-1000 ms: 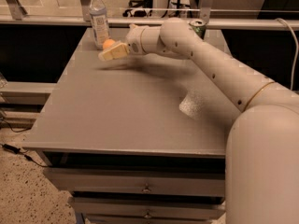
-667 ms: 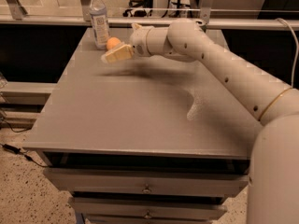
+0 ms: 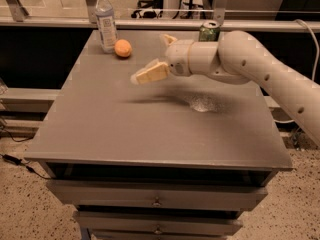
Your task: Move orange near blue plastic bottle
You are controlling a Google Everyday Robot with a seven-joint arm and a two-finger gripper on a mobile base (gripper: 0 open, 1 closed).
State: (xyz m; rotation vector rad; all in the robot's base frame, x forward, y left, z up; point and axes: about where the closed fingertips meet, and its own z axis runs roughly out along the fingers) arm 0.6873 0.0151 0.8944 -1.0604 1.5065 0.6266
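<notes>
One orange, one bottle, one can on the desk; the end effector hangs empty over the middle.

We count a single orange (image 3: 123, 48) near the far left corner of the desk (image 3: 125, 134), sitting on the surface just beside the one blue plastic bottle (image 3: 106, 21), to its right and close enough that we cannot tell whether they touch. One green can (image 3: 209, 31) stands at the far edge, well apart from both. We see one arm (image 3: 260, 71) reaching in from the right edge, running roughly level above the desk and pointing left. Its end effector (image 3: 149, 57) hovers over the far half of the desk, apart from the orange, its two fingers spread wide, one aimed left and one angled upward, with nothing between them.
</notes>
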